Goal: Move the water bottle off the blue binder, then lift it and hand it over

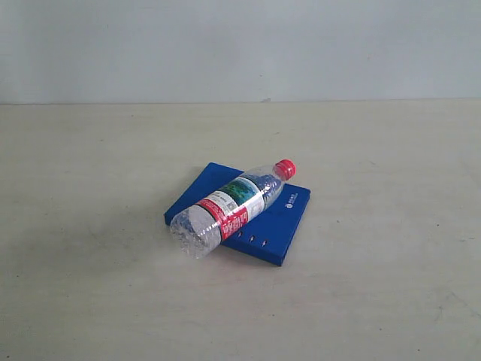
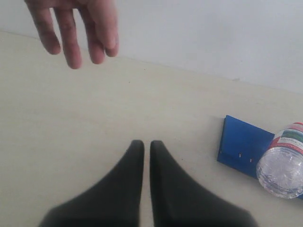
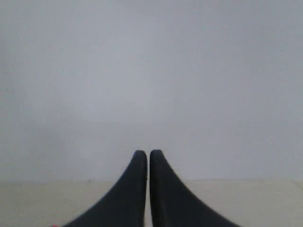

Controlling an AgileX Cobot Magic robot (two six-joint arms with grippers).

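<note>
The water bottle (image 1: 228, 208), clear with a red cap and a red, white and green label, lies on its side across the blue binder (image 1: 279, 219) in the middle of the table. Neither arm shows in the exterior view. In the left wrist view my left gripper (image 2: 147, 143) is shut and empty over bare table, well apart from the binder (image 2: 241, 145) and the bottle's base (image 2: 282, 171) off to one side. My right gripper (image 3: 148, 152) is shut and empty, facing the pale wall; only a sliver of the bottle's red cap shows at the bottom edge of that view.
A person's hand (image 2: 78, 28) hangs over the table (image 1: 90, 226) in the left wrist view, fingers pointing down. A pale wall (image 1: 240, 45) runs along the table's far edge.
</note>
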